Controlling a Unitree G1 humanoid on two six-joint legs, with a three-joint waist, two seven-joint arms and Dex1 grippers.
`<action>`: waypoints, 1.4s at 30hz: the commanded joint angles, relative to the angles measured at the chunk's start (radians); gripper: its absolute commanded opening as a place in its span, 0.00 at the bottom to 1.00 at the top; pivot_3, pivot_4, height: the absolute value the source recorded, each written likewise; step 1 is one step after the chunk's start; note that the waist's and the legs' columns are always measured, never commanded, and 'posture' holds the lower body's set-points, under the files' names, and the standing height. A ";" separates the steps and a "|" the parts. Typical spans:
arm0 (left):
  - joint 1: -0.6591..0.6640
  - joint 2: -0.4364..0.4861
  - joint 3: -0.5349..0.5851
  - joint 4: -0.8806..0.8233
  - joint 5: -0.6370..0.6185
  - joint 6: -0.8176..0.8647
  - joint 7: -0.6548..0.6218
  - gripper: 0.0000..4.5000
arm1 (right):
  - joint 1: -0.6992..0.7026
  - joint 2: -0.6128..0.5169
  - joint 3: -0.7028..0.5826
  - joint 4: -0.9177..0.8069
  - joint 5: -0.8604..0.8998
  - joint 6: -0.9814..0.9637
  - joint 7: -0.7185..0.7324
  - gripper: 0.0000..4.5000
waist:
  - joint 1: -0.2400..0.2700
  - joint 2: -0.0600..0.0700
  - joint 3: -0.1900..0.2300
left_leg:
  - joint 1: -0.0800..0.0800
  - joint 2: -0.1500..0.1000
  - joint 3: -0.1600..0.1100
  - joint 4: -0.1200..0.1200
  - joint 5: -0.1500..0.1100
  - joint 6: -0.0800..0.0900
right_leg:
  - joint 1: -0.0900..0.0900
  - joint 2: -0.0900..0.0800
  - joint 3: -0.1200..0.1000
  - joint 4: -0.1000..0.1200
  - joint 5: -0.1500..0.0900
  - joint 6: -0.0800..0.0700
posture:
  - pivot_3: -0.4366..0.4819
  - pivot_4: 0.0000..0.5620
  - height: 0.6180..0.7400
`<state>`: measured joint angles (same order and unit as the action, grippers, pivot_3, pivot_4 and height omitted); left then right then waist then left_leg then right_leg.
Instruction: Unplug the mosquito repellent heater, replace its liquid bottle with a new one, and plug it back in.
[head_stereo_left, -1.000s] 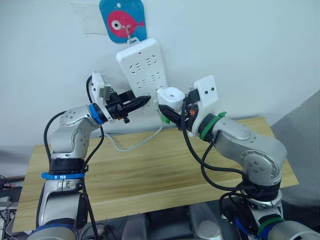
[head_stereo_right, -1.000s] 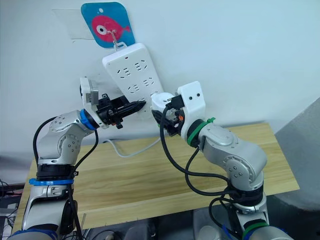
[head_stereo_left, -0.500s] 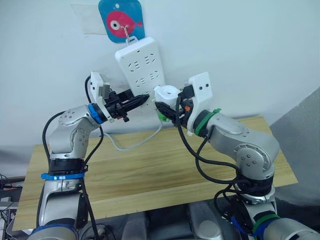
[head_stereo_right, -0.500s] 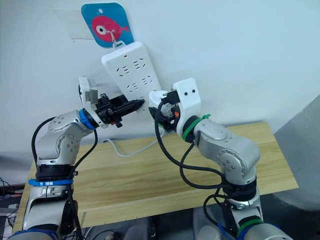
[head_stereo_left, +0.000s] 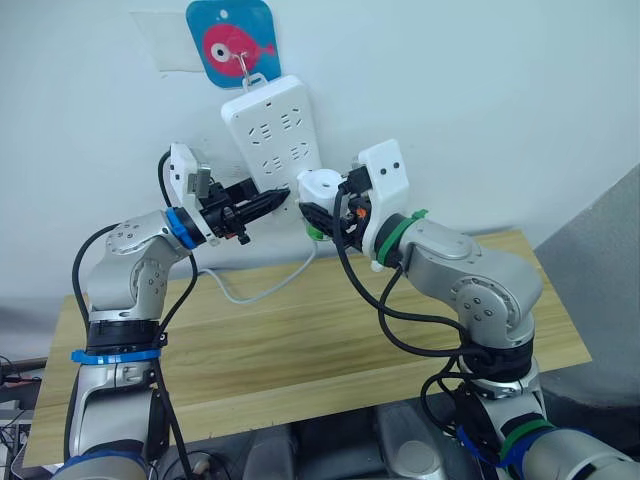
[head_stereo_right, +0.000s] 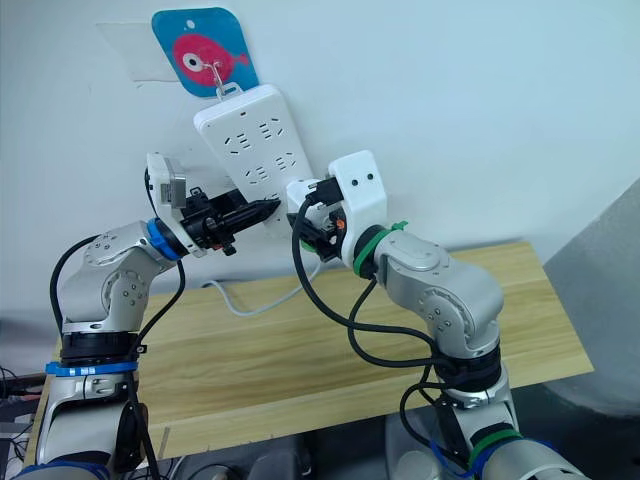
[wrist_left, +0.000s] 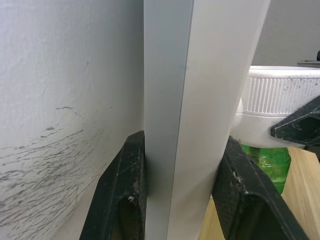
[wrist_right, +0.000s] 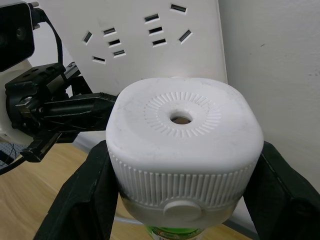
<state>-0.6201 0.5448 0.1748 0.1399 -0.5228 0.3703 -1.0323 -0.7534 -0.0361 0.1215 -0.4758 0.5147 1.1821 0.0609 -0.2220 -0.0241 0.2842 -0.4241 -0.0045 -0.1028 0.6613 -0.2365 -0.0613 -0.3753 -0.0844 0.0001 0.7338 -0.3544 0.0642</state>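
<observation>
The white mosquito repellent heater is held by my right gripper, which is shut on its sides, vent hole facing the wrist camera. A green bottle hangs under it. Its neck is hidden inside the heater, so I cannot tell whether it is the old liquid bottle or the new one. The heater is up against the front of the lower end of the white power strip on the wall. My left gripper is shut on the strip's lower edge, with one black finger on each side.
The power strip hangs tilted from a hook on a blue fish sticker. Its white cable droops to the wooden table below both arms. A grey surface rises at the right.
My right arm has swung left, bringing the heater a little closer to the power strip's lower end. The left gripper keeps its hold on the strip. The camera view has shifted slightly.
</observation>
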 joint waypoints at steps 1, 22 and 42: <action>-0.013 -0.036 -0.053 -0.094 -0.047 0.006 -0.050 0.30 | -0.064 0.059 0.068 -0.011 0.025 -0.044 0.054 0.66 | 0.000 0.000 0.000 | 0.000 0.000 0.000 0.000 0.000 0.000 | 0.000 0.000 0.000 0.000 0.000 0.000 | 0.24 0.44 1.00; 0.014 0.004 -0.045 -0.062 0.003 -0.013 -0.026 0.65 | 0.002 -0.100 -0.002 -0.112 0.041 0.008 0.157 1.00 | 0.026 0.000 0.000 | -0.004 0.000 0.000 -0.002 0.000 0.000 | -0.001 0.000 -0.003 -0.006 0.000 0.000 | 0.23 0.44 1.00; 0.204 0.128 0.066 -0.175 -0.040 -0.043 -0.032 0.99 | 0.185 -0.278 -0.097 -0.240 0.156 -0.056 0.294 1.00 | 0.028 -0.001 0.000 | -0.004 0.000 -0.002 -0.002 0.000 0.000 | 0.001 -0.001 -0.006 -0.007 0.000 0.000 | 0.23 0.37 1.00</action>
<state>-0.4273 0.6564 0.2057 0.0244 -0.5363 0.3242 -1.0742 -0.5778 -0.3099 0.0394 -0.6663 0.6509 1.1609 0.3370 -0.1936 -0.0247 0.2842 -0.4283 -0.0046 -0.1049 0.6592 -0.2368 -0.0613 -0.3742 -0.0853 -0.0059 0.7264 -0.3540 0.0645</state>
